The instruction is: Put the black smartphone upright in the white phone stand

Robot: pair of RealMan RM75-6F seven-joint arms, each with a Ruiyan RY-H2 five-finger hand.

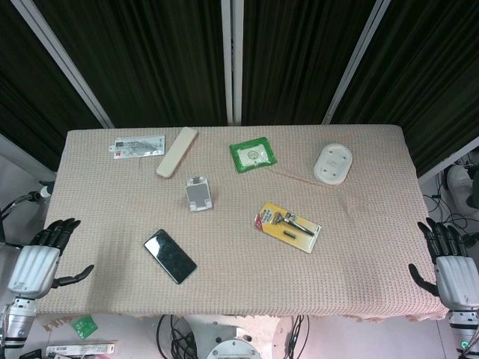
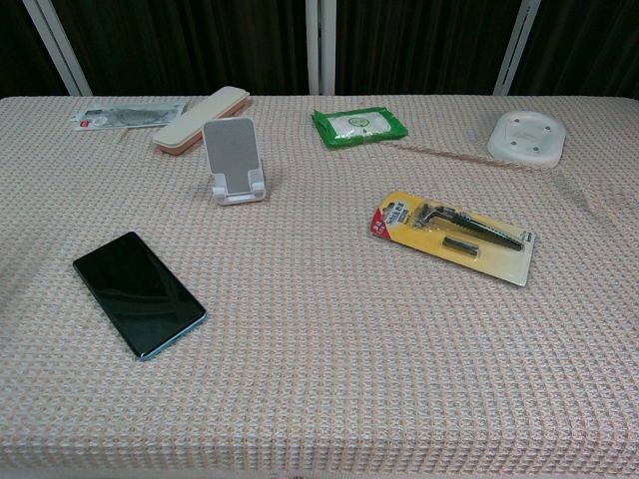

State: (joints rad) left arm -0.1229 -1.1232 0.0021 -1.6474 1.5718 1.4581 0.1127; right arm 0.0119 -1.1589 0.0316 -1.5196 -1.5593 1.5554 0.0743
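Left hand (image 1: pixel 36 263) off table's left edge, fingers spread, holding nothing; right hand (image 1: pixel 451 268) off right edge, same, empty; black glossy flat smartphone (image 2: pixel 139 292) lies flat near front-left on beige woven tablecloth (image 2: pixel 319 379); white plastic phone stand (image 2: pixel 235 162) upright farther back, well apart from phone; yellow-carded razor pack (image 2: pixel 454 236) right of centre; green wipes packet (image 2: pixel 358 125) far.

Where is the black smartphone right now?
The black smartphone lies flat, screen up, on the table's front left part in the head view, nearer than the white phone stand and nearest the left hand.
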